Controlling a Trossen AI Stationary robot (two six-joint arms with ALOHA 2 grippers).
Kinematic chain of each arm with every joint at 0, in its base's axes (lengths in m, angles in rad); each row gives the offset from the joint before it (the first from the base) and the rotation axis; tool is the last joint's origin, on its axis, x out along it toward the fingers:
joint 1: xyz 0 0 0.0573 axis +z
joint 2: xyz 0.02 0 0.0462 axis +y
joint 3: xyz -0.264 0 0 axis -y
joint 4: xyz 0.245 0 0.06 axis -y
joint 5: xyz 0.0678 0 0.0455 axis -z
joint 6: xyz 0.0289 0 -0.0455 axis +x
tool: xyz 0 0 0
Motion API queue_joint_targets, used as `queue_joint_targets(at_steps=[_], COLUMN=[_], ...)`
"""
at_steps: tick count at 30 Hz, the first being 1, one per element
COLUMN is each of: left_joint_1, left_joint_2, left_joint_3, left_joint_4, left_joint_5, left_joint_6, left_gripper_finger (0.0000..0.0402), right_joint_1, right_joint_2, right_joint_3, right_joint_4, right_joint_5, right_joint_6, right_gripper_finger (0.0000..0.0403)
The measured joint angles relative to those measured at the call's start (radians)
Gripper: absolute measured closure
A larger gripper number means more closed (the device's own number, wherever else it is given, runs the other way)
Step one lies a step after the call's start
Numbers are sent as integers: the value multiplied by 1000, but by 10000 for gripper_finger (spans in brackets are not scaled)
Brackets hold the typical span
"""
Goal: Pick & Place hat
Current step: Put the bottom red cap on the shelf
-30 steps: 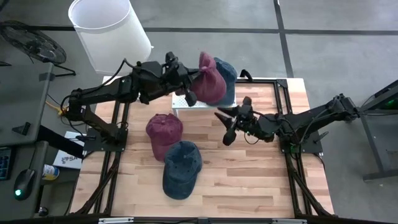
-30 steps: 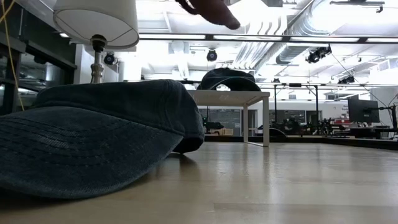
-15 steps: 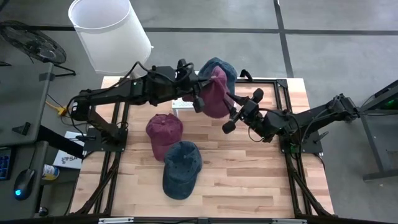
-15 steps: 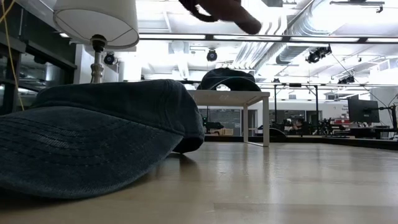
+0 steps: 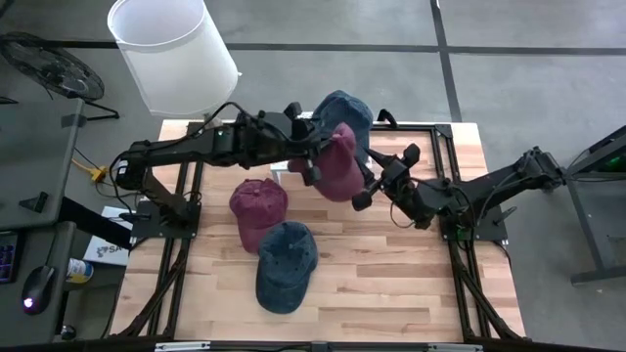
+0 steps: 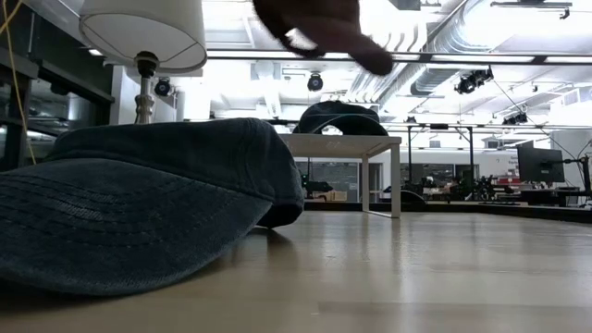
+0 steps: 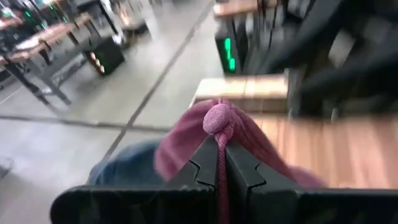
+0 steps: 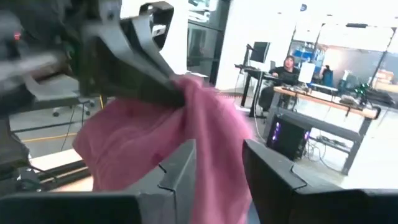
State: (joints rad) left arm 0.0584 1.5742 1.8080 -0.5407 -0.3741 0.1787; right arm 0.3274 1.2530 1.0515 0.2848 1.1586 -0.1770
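Observation:
A maroon hat (image 5: 339,164) hangs in the air near the white stand (image 5: 284,162), with my left gripper (image 5: 313,162) shut on it. My right gripper (image 5: 375,179) reaches in level from the table's right. It is open, and the hat's hanging cloth (image 8: 211,149) lies between its fingers. A blue hat (image 5: 344,110) sits on the stand's top. On the table a second maroon hat (image 5: 257,203) and a dark blue hat (image 5: 286,264) rest on their brims. In the low view the held hat (image 6: 324,28) shows at the top edge. My left gripper pinches a bunched fold of the maroon hat's cloth (image 7: 219,134) between its two fingers (image 7: 199,168), coming from the table's left and slanting slightly down. The hat hangs beyond and below the fingers, lifted clear of the table and the stand. My right gripper has the hat's cloth between its fingers (image 8: 273,180); I cannot tell whether they touch it.
A white lampshade shows at the table's far left corner. The near part of the wooden table (image 5: 391,293), to the right of the dark blue hat, is bare. A person sits at a desk in the room behind (image 8: 287,68).
My left gripper has carried the maroon hat down and toward the table's near right, away from the blue hat on the stand. The hat stays lifted clear. My right gripper has turned about at the wrist, and its fingers now stand beside the hat.

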Motion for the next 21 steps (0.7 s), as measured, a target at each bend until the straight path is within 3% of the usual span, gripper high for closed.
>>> queue_joint_targets(at_steps=[9,21], left_joint_1=[132,313], left_joint_2=[-18,-19], left_joint_3=[0,0], left_joint_4=[-227,-301], left_joint_5=[168,451], left_joint_6=[85,295], left_gripper_finger=[399,399], right_joint_1=[78,100], right_joint_2=[0,0], right_joint_3=[0,0], right_joint_4=[-50,-214], right_joint_5=[21,12], right_joint_6=[21,220], right_gripper_finger=[257,257])
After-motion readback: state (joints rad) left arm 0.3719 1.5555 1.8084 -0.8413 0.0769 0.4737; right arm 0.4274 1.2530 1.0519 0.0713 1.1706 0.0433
